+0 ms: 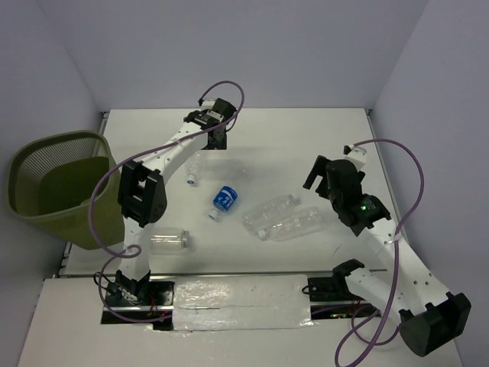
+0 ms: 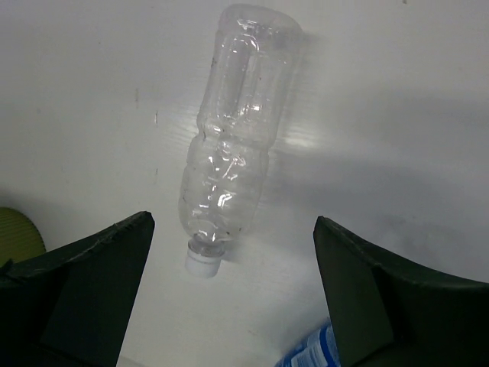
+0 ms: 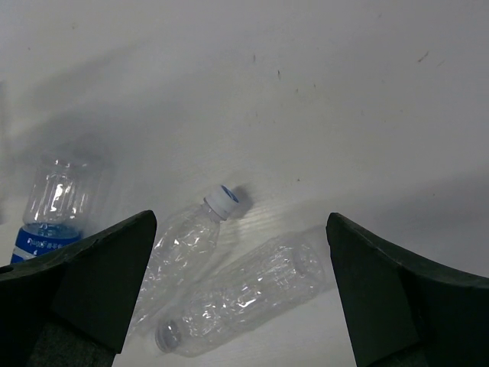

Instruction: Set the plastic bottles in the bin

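The olive-green mesh bin (image 1: pixel 57 183) stands off the table's left edge. A clear bottle (image 1: pixel 194 168) with a white cap (image 2: pixel 203 262) lies at the back left. My left gripper (image 1: pixel 216 143) hovers over it, open, the bottle (image 2: pixel 233 138) stretching away from between the fingers (image 2: pixel 233 222). The blue-label bottle (image 1: pixel 223 200) lies mid-table. Two ribbed bottles (image 1: pixel 269 214) (image 1: pixel 299 224) lie side by side to its right. My right gripper (image 1: pixel 317 177) is open above them (image 3: pixel 241 218), holding nothing; both bottles (image 3: pixel 183 252) (image 3: pixel 244 294) show below its fingers. A short jar-like bottle (image 1: pixel 169 240) lies near the left arm's base.
The table's back and side edges meet pale walls. A purple cable loops round each arm (image 1: pixel 405 191). A shiny plastic sheet (image 1: pixel 241 300) covers the near strip between the arm bases. The bin's rim (image 2: pixel 15 229) shows at the left wrist view's left edge.
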`<state>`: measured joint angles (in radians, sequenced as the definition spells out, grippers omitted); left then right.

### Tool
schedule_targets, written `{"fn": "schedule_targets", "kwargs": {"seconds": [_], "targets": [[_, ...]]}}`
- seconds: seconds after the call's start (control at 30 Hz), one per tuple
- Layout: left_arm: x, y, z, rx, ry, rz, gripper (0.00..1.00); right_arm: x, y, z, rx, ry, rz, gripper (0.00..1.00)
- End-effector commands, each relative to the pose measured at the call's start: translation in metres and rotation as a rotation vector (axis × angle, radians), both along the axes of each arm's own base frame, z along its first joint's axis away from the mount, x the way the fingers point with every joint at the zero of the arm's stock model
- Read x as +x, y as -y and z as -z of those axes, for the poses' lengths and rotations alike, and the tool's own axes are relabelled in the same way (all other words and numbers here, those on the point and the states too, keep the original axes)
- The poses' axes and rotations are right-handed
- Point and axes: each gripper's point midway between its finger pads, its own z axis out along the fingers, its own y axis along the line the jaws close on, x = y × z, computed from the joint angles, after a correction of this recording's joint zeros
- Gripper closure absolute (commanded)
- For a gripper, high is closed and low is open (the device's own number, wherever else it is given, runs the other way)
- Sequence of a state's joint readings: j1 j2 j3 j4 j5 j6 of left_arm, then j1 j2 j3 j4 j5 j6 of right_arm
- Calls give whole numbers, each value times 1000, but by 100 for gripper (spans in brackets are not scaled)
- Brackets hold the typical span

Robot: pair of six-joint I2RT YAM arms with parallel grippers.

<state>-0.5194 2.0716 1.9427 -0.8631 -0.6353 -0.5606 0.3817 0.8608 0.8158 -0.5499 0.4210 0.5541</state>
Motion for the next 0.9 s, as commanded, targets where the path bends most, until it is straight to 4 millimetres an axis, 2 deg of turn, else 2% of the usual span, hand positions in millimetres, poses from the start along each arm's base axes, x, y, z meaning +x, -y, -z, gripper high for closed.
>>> {"fn": "schedule_targets", "kwargs": {"seconds": [0.0, 0.03, 0.13, 0.27, 0.47, 0.57, 0.7, 0.8, 0.87], "targets": [[17, -18, 17, 15, -14, -81, 1, -1, 1, 4, 9, -15, 15, 0], [23, -22, 29, 17, -34, -91, 1, -1, 1, 4, 8, -18, 14, 0], [36, -27, 38, 13, -36, -100, 1, 0, 1, 2, 0, -20, 9, 0], [50, -39, 62, 22, -52, -115, 1, 1, 1, 2, -10, -28, 8, 0], [51, -41, 104, 38, -120, -93, 1, 5, -3, 3, -1, -44, 0, 0], [48, -38, 115, 17, -141, -74, 5, 6, -4, 1, 3, -42, 2, 0], [49, -32, 101, -16, -123, -47, 26, 6, -3, -3, 4, -36, 9, 0], [54, -26, 64, -56, -70, -9, 33, 5, -2, -4, 4, -34, 13, 0], [55, -21, 12, -98, -1, 29, 34, 5, -2, -6, 5, -30, 17, 0]]}}
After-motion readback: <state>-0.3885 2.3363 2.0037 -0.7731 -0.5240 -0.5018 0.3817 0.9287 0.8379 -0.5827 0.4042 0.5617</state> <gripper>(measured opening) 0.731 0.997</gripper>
